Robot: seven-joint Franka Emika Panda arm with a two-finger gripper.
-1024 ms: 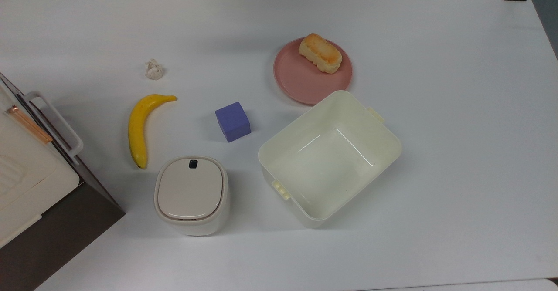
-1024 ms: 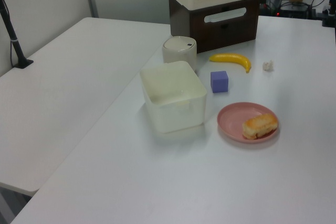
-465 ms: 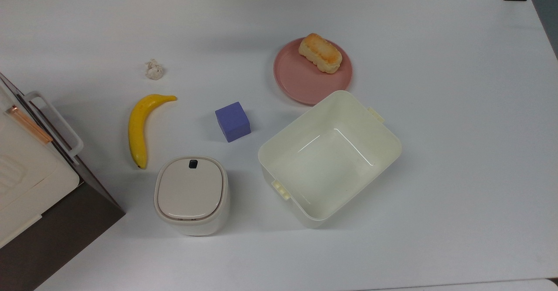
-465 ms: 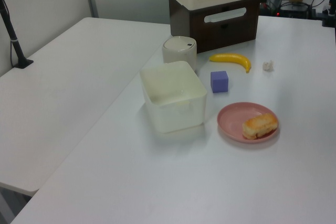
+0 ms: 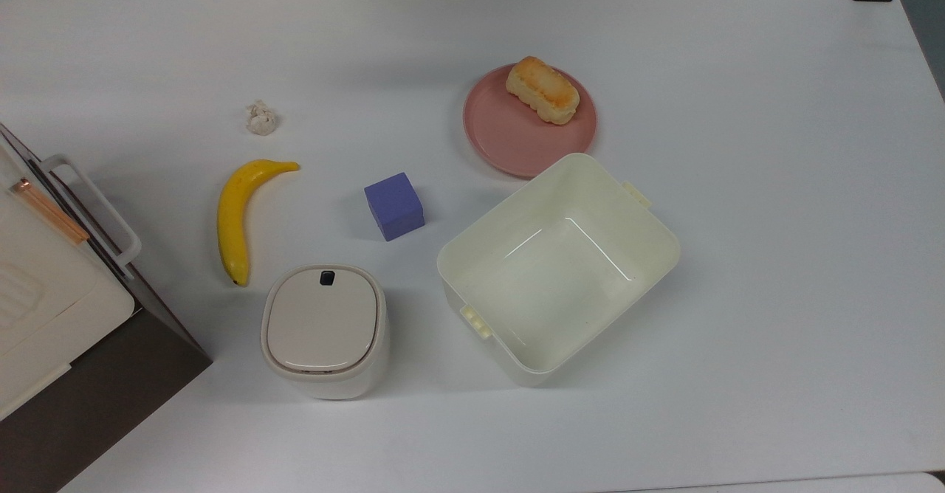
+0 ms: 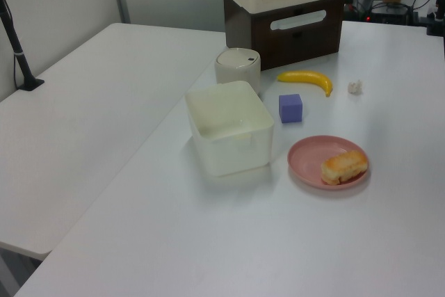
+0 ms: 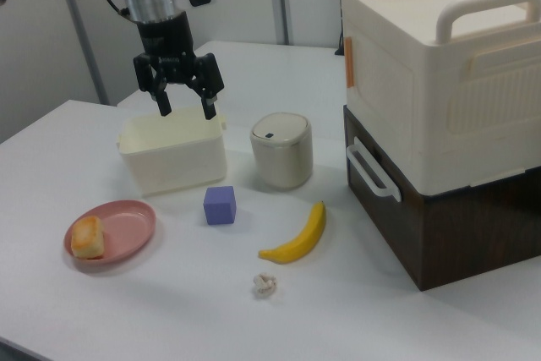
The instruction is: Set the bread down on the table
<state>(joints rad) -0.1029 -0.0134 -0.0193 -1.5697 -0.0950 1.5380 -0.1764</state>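
Lying on the round pink plate [image 5: 517, 135], toward the plate's far-right edge in the top view: the bread [image 5: 543, 89], toasted top up, not yet on the table [image 5: 775, 183]. Sitting at the left view's right side of the plate [image 6: 316, 161], the bread [image 6: 344, 165] again, and at the right view's left part of the plate [image 7: 127, 227], the bread [image 7: 88, 237] once more. Hanging in the air in the right view, well apart from the bread, over the far side of the cream bin [image 7: 173, 156]: the gripper [image 7: 182, 108], black fingers [image 7: 162, 101] spread wide and pointing down, gripping nothing. Standing just beside the plate on the table [image 7: 152, 310], the open cream bin [image 5: 557, 268], empty inside, its corner nearly touching the plate's rim in the top view. Resting near the bin on the top view's left, a purple cube [image 5: 394, 206]; lying farther to the top view's left, a yellow banana [image 5: 236, 216]; sitting beyond it, a small crumpled paper ball [image 5: 260, 118]. Standing below the cube in the top view, a lidded round-cornered canister [image 5: 325, 331]. Occupying the top view's left edge, a cream box [image 7: 444, 73] stacked on a dark brown cabinet [image 7: 456, 226].
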